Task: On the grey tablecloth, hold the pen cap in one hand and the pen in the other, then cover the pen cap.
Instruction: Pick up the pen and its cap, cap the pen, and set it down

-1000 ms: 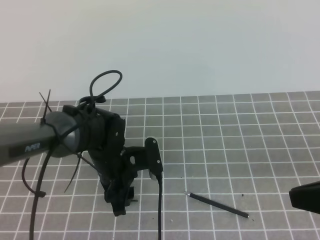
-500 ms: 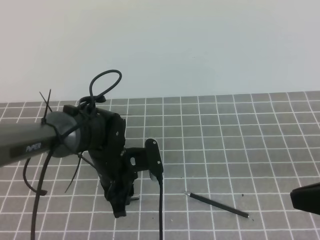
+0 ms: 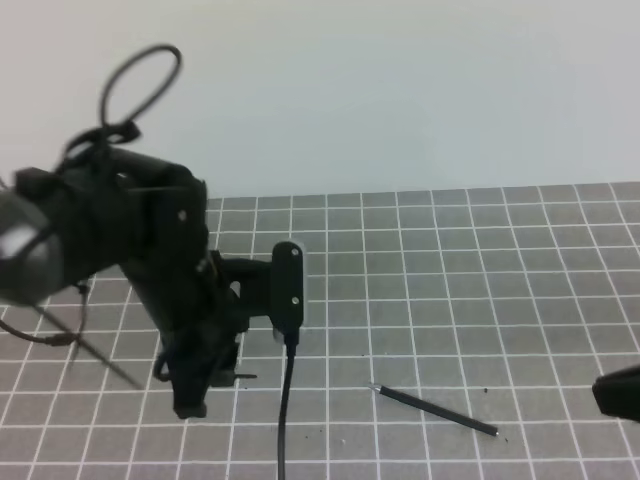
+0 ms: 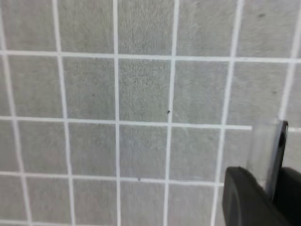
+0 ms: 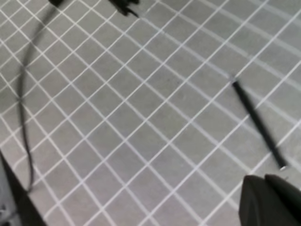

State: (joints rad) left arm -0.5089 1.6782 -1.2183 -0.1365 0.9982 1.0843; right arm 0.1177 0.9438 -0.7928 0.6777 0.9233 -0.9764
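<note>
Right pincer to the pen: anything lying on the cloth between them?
Nothing. In the right wrist view only bare grey tablecloth separates the right pincer from the pen; the exterior high view agrees.

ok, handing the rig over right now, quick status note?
Left gripper: shut on what looks like the pen cap, above the grey cloth.
Right gripper: shut, empty, near the pen.
Pen: lying flat on the cloth, not held.
Done: cap in hand.
Left: open the right gripper, pick up the pen, push the cap on.
</note>
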